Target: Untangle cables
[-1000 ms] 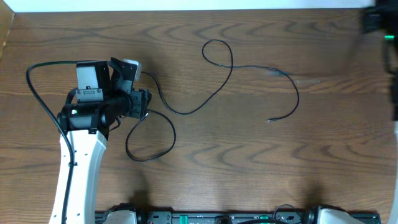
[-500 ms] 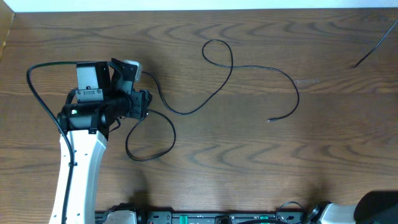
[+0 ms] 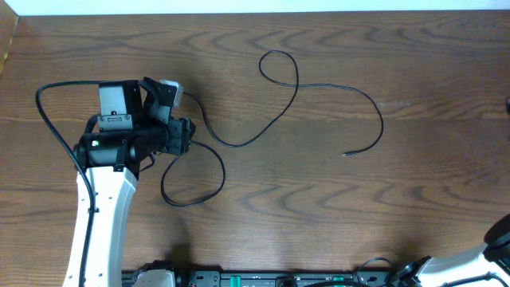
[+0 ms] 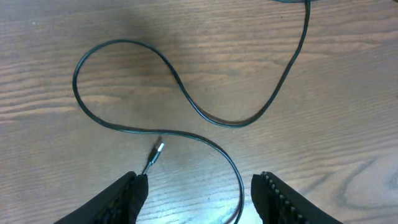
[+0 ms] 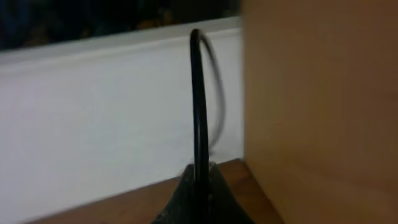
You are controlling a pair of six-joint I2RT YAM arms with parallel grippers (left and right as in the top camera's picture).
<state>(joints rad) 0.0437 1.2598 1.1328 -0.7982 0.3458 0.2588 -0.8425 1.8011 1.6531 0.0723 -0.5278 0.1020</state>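
Note:
A long thin black cable (image 3: 296, 86) lies winding across the table, with a loop at the top middle and a free end (image 3: 345, 153) at the right. Its left part curls into a loop (image 3: 194, 177) below my left gripper (image 3: 182, 132). In the left wrist view my left gripper (image 4: 199, 193) is open well above the table. The cable (image 4: 186, 99) passes between its fingers, and a small metal plug end (image 4: 158, 149) lies by the left finger. My right gripper (image 5: 199, 183) is shut on a second thin black cable (image 5: 198, 93), which rises straight up from the jaws.
The left arm's thick black cable (image 3: 49, 112) arcs to the left of the wrist. Part of the right arm (image 3: 500, 235) shows at the bottom right corner. A white wall (image 5: 112, 118) and a wooden panel (image 5: 317, 93) fill the right wrist view.
The right arm has gone from the top right corner to off the right edge. The strand it trailed at the top right is out of the overhead view. The left arm has not moved.

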